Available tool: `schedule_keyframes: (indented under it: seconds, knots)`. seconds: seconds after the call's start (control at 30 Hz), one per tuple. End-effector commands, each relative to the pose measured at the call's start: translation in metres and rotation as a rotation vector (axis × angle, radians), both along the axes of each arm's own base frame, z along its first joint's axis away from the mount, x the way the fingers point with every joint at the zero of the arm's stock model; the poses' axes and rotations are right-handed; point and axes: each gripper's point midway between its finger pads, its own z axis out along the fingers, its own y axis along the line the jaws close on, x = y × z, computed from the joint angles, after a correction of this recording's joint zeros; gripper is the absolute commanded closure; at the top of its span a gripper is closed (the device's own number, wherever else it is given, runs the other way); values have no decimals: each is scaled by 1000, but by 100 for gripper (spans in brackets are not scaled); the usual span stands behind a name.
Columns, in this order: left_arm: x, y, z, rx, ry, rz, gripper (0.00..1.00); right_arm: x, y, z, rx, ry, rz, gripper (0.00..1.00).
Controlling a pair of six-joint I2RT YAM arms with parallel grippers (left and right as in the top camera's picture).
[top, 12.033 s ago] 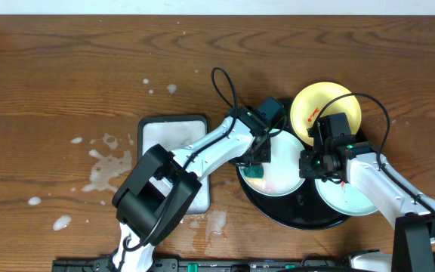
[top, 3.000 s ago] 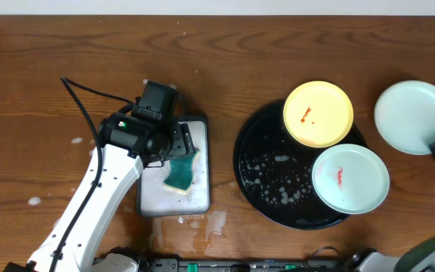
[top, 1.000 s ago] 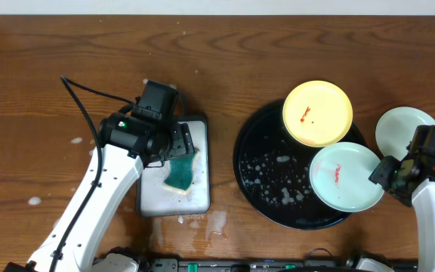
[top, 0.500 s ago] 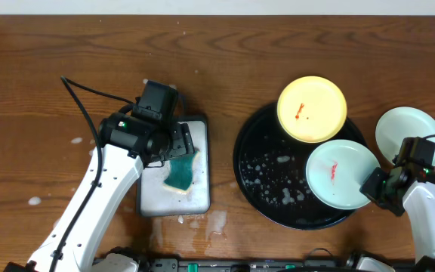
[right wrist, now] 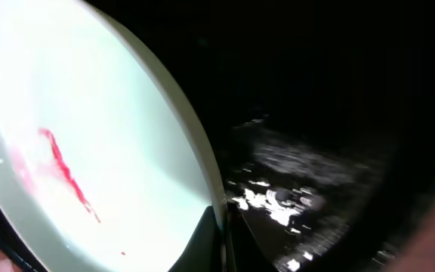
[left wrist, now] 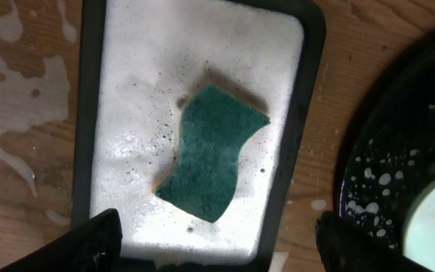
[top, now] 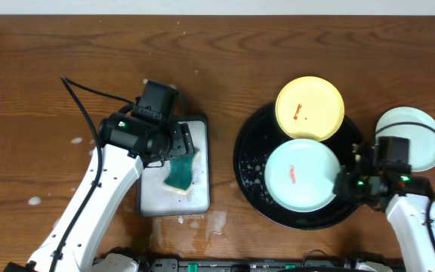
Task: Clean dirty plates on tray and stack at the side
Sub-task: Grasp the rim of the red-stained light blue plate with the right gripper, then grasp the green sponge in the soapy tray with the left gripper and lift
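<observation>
Overhead: right tool (top: 343, 183) pinches the smeared mint plate (top: 299, 174) over the tray (top: 249, 147).
Spread left tool (top: 181, 146) hangs above the sponge (top: 180, 172).

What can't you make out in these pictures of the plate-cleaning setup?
Right gripper: overhead, its own wrist hides the contact. The right wrist view shows the gripper at the rim of the smeared mint-green plate.
Second mint-green plate, off the black tray: overhead, the right arm covers its lower left.
The black tray: left wrist view, cut off by the right edge.
</observation>
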Motion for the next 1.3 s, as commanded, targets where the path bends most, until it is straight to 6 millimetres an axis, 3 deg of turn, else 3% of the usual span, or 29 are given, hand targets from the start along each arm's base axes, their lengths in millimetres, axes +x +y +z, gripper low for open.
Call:
schedule_keyframes:
  seconds: [0.0, 0.03, 0.1, 0.13, 0.17, 0.27, 0.43, 0.53, 0.63, 0.77, 0.93, 1.07, 1.1, 1.13, 1.27]
  knots:
    - [0, 1, 2, 3, -5, -4, 18, -1, 11, -13, -22, 20, 34, 99]
    - [0, 1, 2, 3, -6, -4, 18, 0, 12, -15, -38, 18, 47, 95]
    - [0, 1, 2, 3, -5, -4, 18, 6, 18, -15, -38, -3, 73, 73]
    - [0, 1, 2, 2, -5, -3, 18, 9, 21, -13, -28, -13, 80, 70]
    - [1, 0, 2, -2, -9, 5, 1, 13, 24, -7, -9, -31, 87, 68]
    - [-5, -1, 1, -15, 18, 12, 2, 27, 25, 17, -8, -88, 90, 66]
    - [-4, 3, -6, 5, 36, 49, 1, 48, 26, 77, -39, -232, 167, 62]
    - [-9, 12, -29, 57, 91, 129, 5, 49, 29, 102, -43, -283, 207, 61]
    - [-11, 12, -62, 77, 138, 115, 13, 45, 32, 108, -25, -288, 214, 61]
    - [-13, -12, -109, 48, 177, -142, 16, 33, 32, 99, -20, -224, 214, 63]
    - [-17, 0, -141, 151, 244, -193, 61, 27, 32, 94, -15, -184, 214, 65]
    - [-15, 3, -158, 182, 271, -191, 70, 27, 32, 93, -15, -182, 214, 66]
    - [-16, 3, -162, 185, 282, -192, 85, 27, 32, 93, -15, -182, 214, 66]
    - [-17, 3, -164, 187, 291, -192, 92, 27, 32, 93, -15, -182, 214, 66]
    - [-15, 4, -148, 185, 293, -193, 93, 27, 32, 93, -16, -182, 214, 67]
